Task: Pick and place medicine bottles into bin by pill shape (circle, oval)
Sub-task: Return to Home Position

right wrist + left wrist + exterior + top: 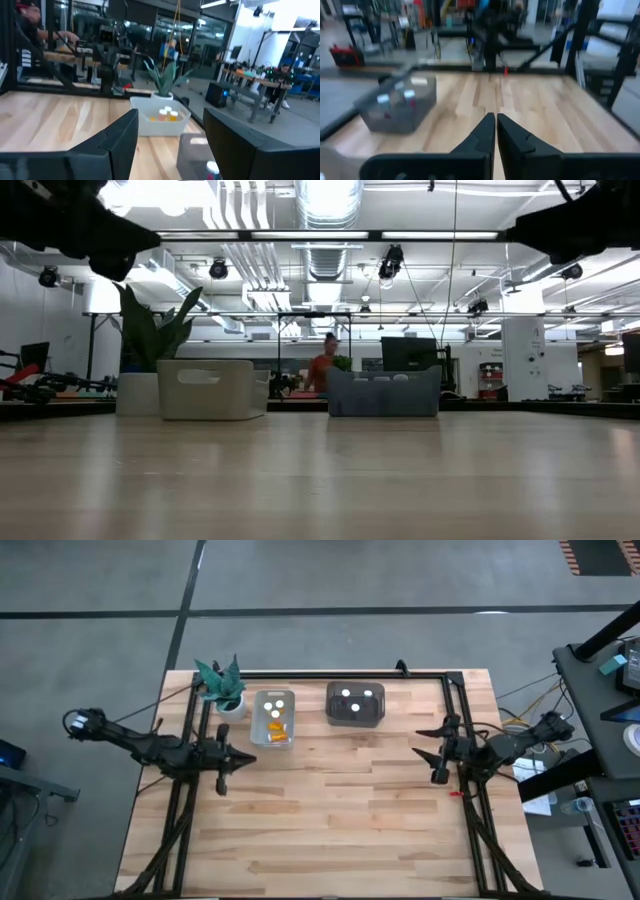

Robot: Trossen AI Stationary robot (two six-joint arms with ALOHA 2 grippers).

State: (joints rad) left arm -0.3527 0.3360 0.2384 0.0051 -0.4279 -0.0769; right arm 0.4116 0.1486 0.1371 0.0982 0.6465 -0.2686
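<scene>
From where I stand, the left gripper hangs above the left side of the wooden table. Its arm is stretched out flat and aimed across at the other arm. Its two fingers are pressed together with nothing between them. The right gripper mirrors it over the right side, pointing back the other way, with its fingers spread wide and nothing held. Both are raised off the wood and well apart from the bins.

Any print on the bottles is too small for me to read.

Along the table's back edge, two bins stand side by side with a gap between them. The gray bin, the one nearer the right arm, holds three medicine bottles, which show from overhead as white caps. The white bin holds more bottles: three white caps toward its back, and orange bodies lying toward its front. A potted plant with spiky green leaves in a white pot stands just beside the white bin, on the side away from the gray one.

Beyond the table, a person in an orange top stands far back in the room.
</scene>
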